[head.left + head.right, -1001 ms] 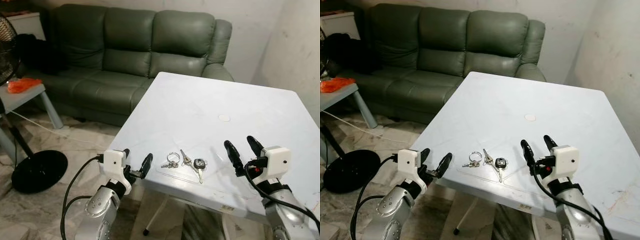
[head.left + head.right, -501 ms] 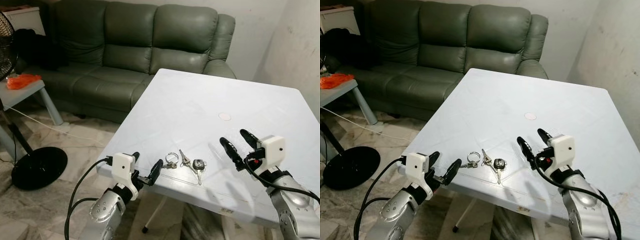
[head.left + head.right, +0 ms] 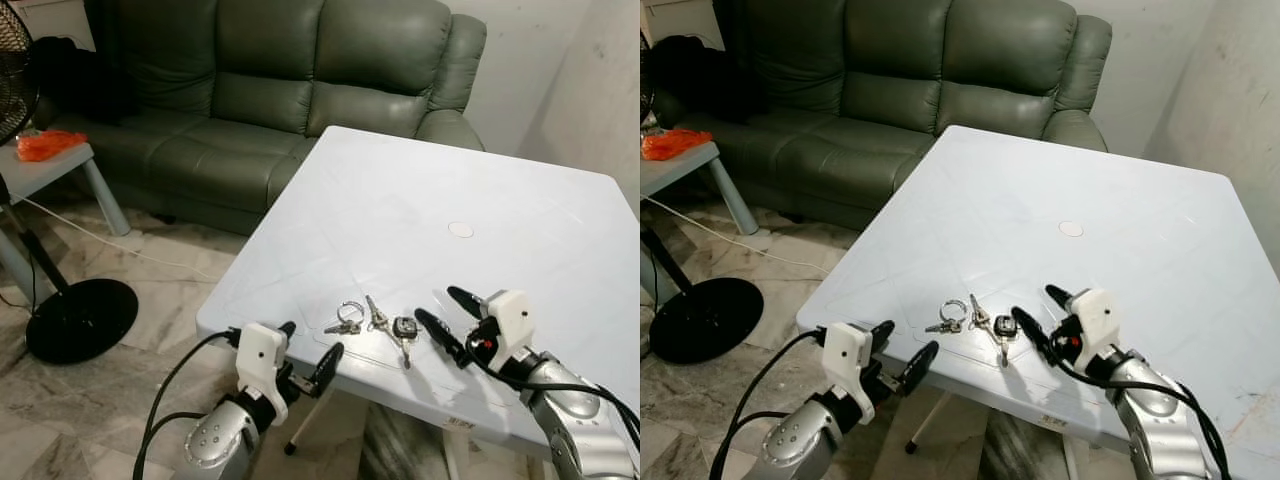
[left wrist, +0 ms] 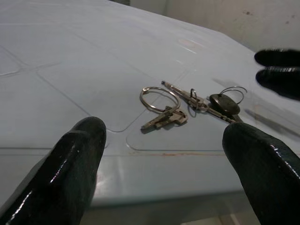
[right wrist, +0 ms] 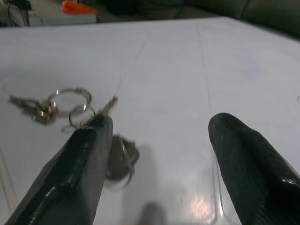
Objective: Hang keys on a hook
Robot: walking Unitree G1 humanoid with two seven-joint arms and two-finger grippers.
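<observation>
The keys [image 3: 372, 322] lie flat on the white table [image 3: 420, 215] close to its near edge, a small bunch: a bare split ring [image 4: 160, 99] with a short key at about 9 o'clock of the bunch, a longer key through the middle, and a black-headed key [image 3: 402, 328] at 3 o'clock. The right gripper [image 3: 449, 320] sits low over the table at 3 o'clock of the bunch, its fingers spread wide and empty; one fingertip [image 5: 93, 140] is just beside the black-headed key, nearly touching it, and the other stands off over bare table. That spread looks set to straddle the black head, the thickest and easiest part to pinch, with the wrist low so the fingers can slide under or around it. The left gripper [image 3: 309, 352] hangs at 7 o'clock of the keys, just above the height of the table top, at its near edge, also wide and empty; it seems merely parked out of the way, pointing at the bunch. No hook can be made out in these views, so the hanging place is unknown. The pick has not yet begun. Flat metal on a smooth top may skate away when nudged. A green sofa [image 3: 300, 80] stands beyond the table at 12 o'clock.
</observation>
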